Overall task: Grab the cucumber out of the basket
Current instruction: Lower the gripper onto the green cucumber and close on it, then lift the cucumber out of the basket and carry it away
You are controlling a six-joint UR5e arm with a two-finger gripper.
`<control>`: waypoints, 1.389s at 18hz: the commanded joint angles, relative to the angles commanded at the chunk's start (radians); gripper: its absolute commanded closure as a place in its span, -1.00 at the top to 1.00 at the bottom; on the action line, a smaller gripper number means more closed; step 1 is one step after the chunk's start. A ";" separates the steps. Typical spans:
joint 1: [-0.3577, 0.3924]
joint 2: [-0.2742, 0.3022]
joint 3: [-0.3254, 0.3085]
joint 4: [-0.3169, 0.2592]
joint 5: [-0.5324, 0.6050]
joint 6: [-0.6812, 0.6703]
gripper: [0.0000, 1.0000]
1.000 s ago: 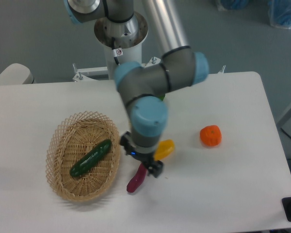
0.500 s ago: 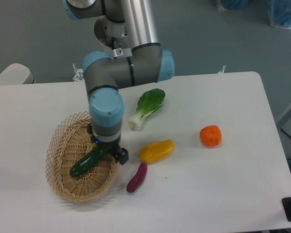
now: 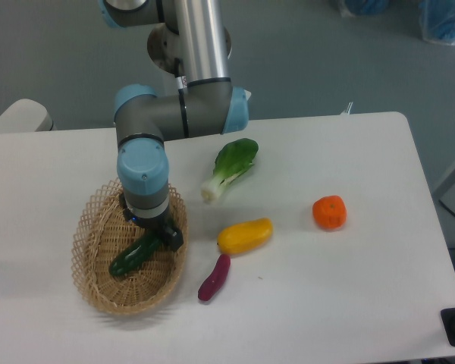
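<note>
- Since the earlier frames the arm has swung left from beside the purple piece, and the hand (image 3: 153,233) now sits over the upper end of the cucumber (image 3: 133,255)
- The hand is open, not clenched
- The cucumber lies slanted inside the basket (image 3: 91,227), not lifted
- Risk, as I judge it: gripping near one end could let the glossy cucumber pivot or slip, or a finger could snag the weave and drag the basket
- Count on the desk (image 3: 349,303): one cucumber, one basket, one bok choy (image 3: 231,167), one yellow vegetable (image 3: 245,235), one purple piece (image 3: 214,277), one orange fruit (image 3: 329,211), the last four right of the basket
</note>
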 joint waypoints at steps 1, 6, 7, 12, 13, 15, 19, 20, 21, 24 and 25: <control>0.000 -0.003 -0.002 -0.002 0.000 -0.005 1.00; -0.012 -0.023 -0.003 0.028 0.002 -0.031 0.73; -0.014 -0.026 -0.003 0.029 0.002 -0.035 0.54; -0.014 -0.025 -0.003 0.031 0.002 -0.058 -0.46; -0.014 -0.023 -0.002 0.031 0.002 -0.058 -0.58; -0.012 -0.015 0.000 0.025 0.002 -0.061 -0.68; -0.002 0.023 0.008 0.017 -0.006 -0.058 -0.73; 0.008 0.034 0.009 0.012 -0.005 -0.058 -0.73; 0.014 0.047 0.009 0.009 -0.005 -0.057 -0.73; 0.031 0.072 0.014 0.006 -0.002 -0.058 -0.72; 0.034 0.080 0.017 0.000 -0.002 -0.055 -0.72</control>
